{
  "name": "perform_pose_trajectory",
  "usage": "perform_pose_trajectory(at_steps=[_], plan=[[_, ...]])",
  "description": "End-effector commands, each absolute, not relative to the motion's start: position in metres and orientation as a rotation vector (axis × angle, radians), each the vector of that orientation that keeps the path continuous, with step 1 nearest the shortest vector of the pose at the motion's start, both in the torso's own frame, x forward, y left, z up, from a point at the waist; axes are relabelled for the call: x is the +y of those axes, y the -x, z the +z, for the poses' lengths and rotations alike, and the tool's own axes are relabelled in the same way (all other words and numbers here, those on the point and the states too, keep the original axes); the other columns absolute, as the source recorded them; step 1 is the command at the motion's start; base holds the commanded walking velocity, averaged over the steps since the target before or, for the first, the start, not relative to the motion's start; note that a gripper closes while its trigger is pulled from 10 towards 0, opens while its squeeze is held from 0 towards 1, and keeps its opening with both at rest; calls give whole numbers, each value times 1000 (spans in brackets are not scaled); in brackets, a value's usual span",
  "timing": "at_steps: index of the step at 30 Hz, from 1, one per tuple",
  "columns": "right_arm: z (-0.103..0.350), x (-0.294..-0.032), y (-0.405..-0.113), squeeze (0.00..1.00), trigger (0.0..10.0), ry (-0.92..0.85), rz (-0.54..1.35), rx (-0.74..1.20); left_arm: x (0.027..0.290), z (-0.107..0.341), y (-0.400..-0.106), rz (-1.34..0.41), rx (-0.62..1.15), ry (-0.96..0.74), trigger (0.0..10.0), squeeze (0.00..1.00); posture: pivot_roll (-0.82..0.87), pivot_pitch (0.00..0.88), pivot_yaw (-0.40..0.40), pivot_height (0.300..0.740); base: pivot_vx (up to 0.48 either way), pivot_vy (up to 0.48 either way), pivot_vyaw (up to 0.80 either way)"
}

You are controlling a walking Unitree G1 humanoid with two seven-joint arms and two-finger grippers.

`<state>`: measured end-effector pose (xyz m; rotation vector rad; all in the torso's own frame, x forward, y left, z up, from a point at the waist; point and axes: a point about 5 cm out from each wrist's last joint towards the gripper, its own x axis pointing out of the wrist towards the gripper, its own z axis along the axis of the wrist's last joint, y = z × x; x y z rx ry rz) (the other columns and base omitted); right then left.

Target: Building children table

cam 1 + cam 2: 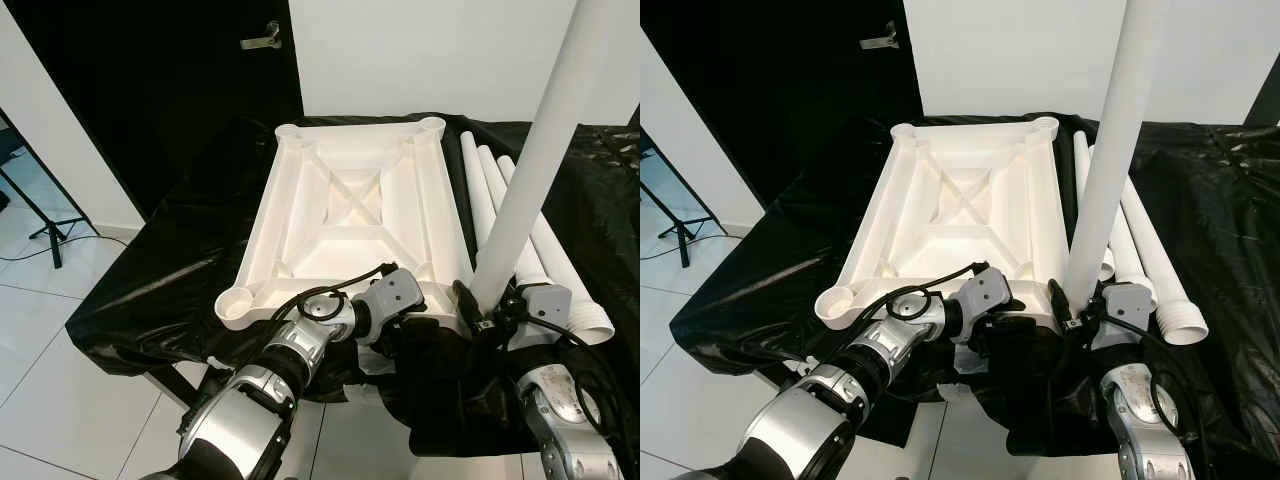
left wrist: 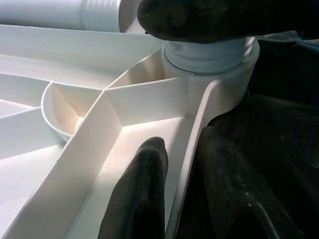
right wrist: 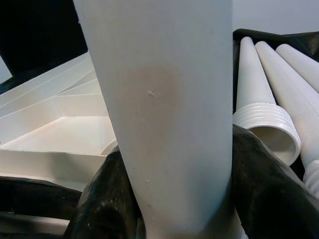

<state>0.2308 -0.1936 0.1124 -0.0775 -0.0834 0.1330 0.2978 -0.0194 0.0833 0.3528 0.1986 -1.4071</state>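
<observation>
White ribbed plastic tabletop (image 1: 352, 210), inverted: left gripper (image 2: 194, 199) fingers clamp its 6 o'clock rim for steadiness, right gripper (image 3: 174, 199) fingers hold white tube leg (image 1: 535, 150) upright in 5 o'clock socket.

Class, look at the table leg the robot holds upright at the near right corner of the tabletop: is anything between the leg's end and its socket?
Nothing visible. The right gripper grips the leg, whose threaded end already sits in the corner socket of the tabletop.
</observation>
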Motion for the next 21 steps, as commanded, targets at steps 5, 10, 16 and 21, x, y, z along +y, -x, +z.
perform_pose_trajectory(at_steps=[5,10,16,21], plan=[[108,-188,-233,0,10000,68,159,-60,-7,45,-284,-1342,390,-369,10000,0,69,0,47,740,0,0,0],[108,-187,-233,0,10000,66,168,-61,-6,45,-284,-1340,391,-370,10000,0,68,0,49,740,0,0,0],[108,-188,-231,0,10000,75,177,-54,-8,45,-283,-1346,390,-372,10000,0,57,0,48,740,0,0,0],[107,-190,-230,0,10000,84,194,-27,-10,45,-282,-1351,387,-373,10000,0,53,0,43,740,0,0,0]])
